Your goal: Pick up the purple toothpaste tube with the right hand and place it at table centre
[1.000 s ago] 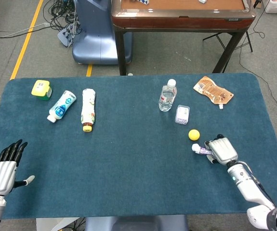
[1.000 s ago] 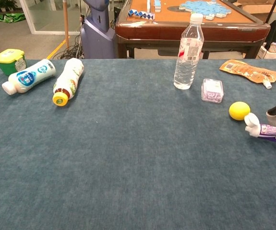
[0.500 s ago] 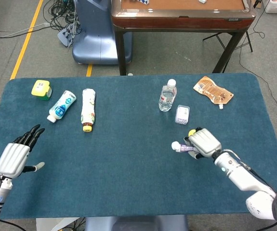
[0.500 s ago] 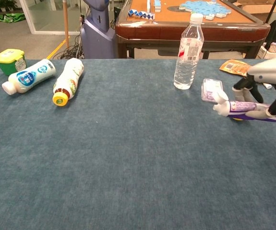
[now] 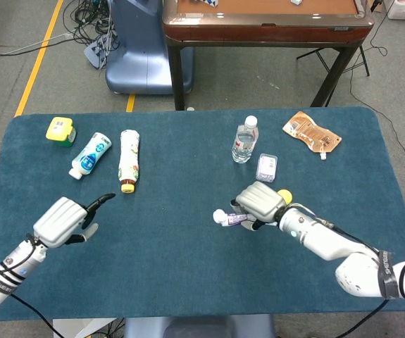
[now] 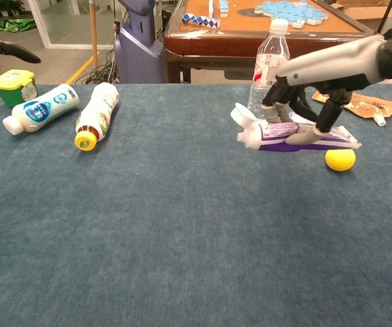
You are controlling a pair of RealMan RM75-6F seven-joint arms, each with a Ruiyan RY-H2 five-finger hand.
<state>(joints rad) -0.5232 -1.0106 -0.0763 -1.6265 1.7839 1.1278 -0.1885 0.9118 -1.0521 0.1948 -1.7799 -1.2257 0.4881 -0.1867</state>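
Note:
My right hand (image 5: 260, 202) grips the purple toothpaste tube (image 6: 298, 135) and holds it level above the blue table (image 5: 188, 260), white cap (image 5: 219, 217) pointing left. In the chest view the same right hand (image 6: 303, 93) wraps the tube from above, just in front of the water bottle. The tube hangs a little right of the table's middle. My left hand (image 5: 65, 218) hovers over the near left part of the table, holding nothing, one dark finger stretched toward the lying bottles. Only a finger and part of the thumb show in the chest view.
A yellow ball (image 6: 340, 159), a clear water bottle (image 5: 244, 139) and a small clear box (image 5: 266, 167) stand close behind the right hand. An orange pouch (image 5: 311, 132) lies far right. Two lying bottles (image 5: 128, 160) and a yellow-lidded jar (image 5: 60, 130) are at far left.
My right hand has lifted the tube off the table by the yellow ball and carried it left toward the middle. My left hand has moved forward and rightward over the table.

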